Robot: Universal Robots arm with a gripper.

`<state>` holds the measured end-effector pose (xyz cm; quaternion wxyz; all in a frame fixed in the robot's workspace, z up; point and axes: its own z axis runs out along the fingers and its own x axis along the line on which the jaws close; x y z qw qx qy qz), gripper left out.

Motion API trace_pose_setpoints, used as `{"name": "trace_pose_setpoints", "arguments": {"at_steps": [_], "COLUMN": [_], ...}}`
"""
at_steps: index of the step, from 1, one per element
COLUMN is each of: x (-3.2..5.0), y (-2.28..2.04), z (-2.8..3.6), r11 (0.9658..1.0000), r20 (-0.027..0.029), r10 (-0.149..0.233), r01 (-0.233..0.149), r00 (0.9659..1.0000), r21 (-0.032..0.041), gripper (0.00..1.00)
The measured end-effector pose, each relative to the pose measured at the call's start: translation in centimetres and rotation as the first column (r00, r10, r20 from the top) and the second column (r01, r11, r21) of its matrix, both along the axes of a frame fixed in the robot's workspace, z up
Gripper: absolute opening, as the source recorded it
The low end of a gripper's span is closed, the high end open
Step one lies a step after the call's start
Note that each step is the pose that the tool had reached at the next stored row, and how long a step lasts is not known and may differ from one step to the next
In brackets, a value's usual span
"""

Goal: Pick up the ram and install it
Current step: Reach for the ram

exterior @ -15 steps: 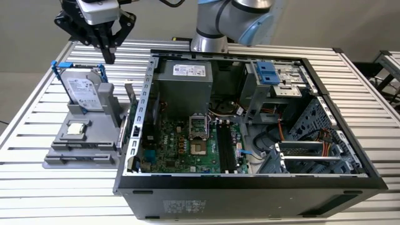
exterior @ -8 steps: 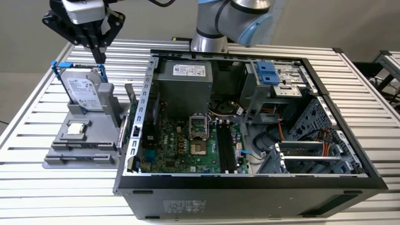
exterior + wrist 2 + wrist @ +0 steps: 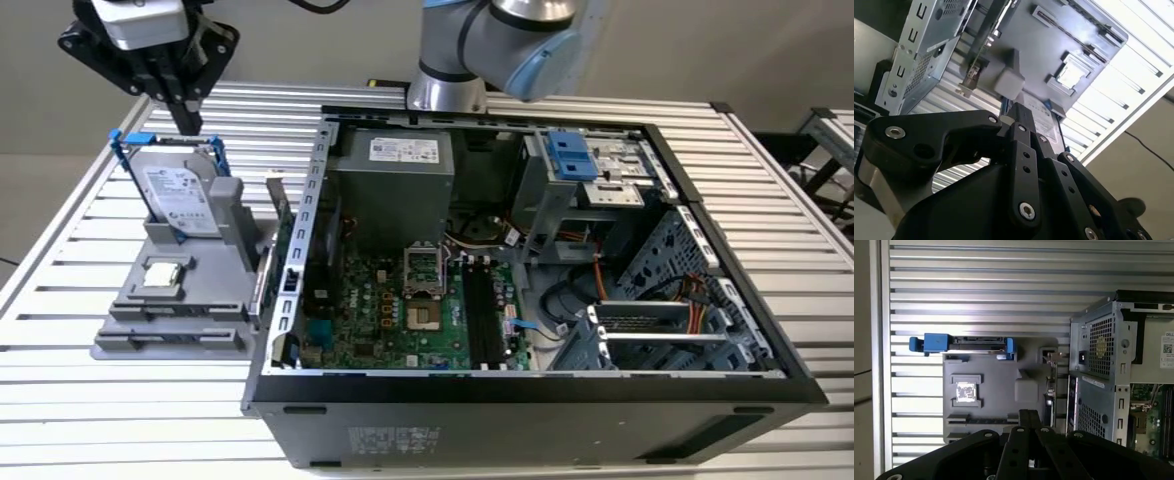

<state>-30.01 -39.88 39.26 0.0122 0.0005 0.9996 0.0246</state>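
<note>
Exterior view: gripper (image 3: 186, 118) hangs over the far end of the hard drive (image 3: 183, 195), which stands in the grey fixture (image 3: 147, 325) at the exterior view's left of the open computer case (image 3: 534, 385). Fingers look pressed together with nothing between them.

Ram (image 3: 283, 222) stands on its long edge in slotted holders at the fixture's near end, in front of the processor chip and untouched. It shows edge-on in the first wrist view (image 3: 1050, 390). Black memory slots (image 3: 481, 315) on the motherboard look unoccupied, so install is not yet done.

Handling judgement: light, thin, stiff board, but brittle if twisted, and the chips and contact edge are delicate. Best hold is across the two flat faces near mid-length on the upper, free edge, square to the board so it lifts straight out. Faces are smooth; a skewed pinch could let it pivot.

Processor chip (image 3: 163, 272) lies flat on the fixture, apart from the ram.
</note>
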Motion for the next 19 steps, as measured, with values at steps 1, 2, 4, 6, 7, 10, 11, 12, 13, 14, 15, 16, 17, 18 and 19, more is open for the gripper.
{"name": "trace_pose_setpoints", "arguments": {"at_steps": [1, 2, 4, 6, 7, 10, 11, 12, 13, 14, 15, 16, 17, 18, 19], "x": [-0.29, -0.57, -1.13, -1.7, -1.99, -2.88, -3.18, -3.48, -3.78, -4.05, -4.31, -4.58, -4.81, -5.06, -5.29], "y": [0.0, 0.0, 0.0, 0.0, 0.0, 0.0, 0.0, 0.0, 0.0, 0.0, 0.0, 0.0, 0.0, 0.0, 0.0], "z": [0.0, 0.0, 0.0, 0.0, 0.0, 0.0, 0.0, 0.0, 0.0, 0.0, 0.0, 0.0, 0.0, 0.01, 0.0], "r11": [1.0, 1.0, 1.0, 1.0, 1.0, 1.0, 1.0, 1.0, 1.0, 1.0, 1.0, 1.0, 1.0, 1.0, 1.0], "r20": [0.0, -0.0001, 0.0, 0.0, 0.0, -0.0001, -0.0001, 0.0, 0.0, 0.0, -0.0001, 0.0, 0.0, -0.0001, 0.0], "r10": [0.001, 0.001, 0.003, 0.004, 0.005, 0.006, 0.006, 0.006, 0.006, 0.006, 0.006, 0.006, 0.006, 0.006, 0.006], "r01": [-0.001, -0.001, -0.003, -0.004, -0.005, -0.006, -0.006, -0.006, -0.006, -0.006, -0.006, -0.006, -0.006, -0.006, -0.006], "r00": [1.0, 1.0, 1.0, 1.0, 1.0, 1.0, 1.0, 1.0, 1.0, 1.0, 1.0, 1.0, 1.0, 1.0, 1.0], "r21": [0.0, 0.0, 0.0, 0.0, 0.0, 0.0, 0.0, 0.0, 0.0, 0.0, 0.0, 0.0, 0.0, -0.0001, 0.0], "gripper": [0.0, 0.0, 0.0, 0.0, 0.0, 0.0, 0.0, 0.0, 0.0, 0.0, 0.0, 0.0, 0.0, 0.0, 0.0]}}
